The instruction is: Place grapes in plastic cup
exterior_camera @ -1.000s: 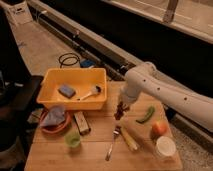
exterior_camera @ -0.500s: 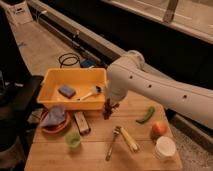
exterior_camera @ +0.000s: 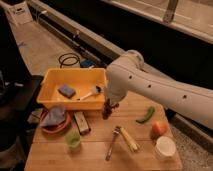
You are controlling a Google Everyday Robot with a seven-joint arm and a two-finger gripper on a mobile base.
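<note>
A: Where's your gripper (exterior_camera: 108, 106)?

B: Under my white arm (exterior_camera: 150, 85), just in front of the yellow bin (exterior_camera: 50, 95)'s near right corner, over the wooden table (exterior_camera: 100, 155). It's clamped on the grapes (exterior_camera: 106, 113), a dark bunch hanging from it, lifted off the wood so I can carry them

A: And the target?

B: Plastic cup (exterior_camera: 73, 139), light green, stands open side up at the near left, next to the orange bowl (exterior_camera: 52, 125) with the grey cloth. Grapes are well to its right and farther back, so not over it yet

A: Why so high?

B: My guess is to clear the small box (exterior_camera: 81, 122) lying between me and the cup

A: What changed since a second ago?

B: Grapes shifted left, from above the fork (exterior_camera: 113, 142) toward the bin corner, and my arm now fills more of the view. Green pepper (exterior_camera: 146, 115), orange fruit (exterior_camera: 159, 129), white cup (exterior_camera: 165, 147) all stayed put
</note>
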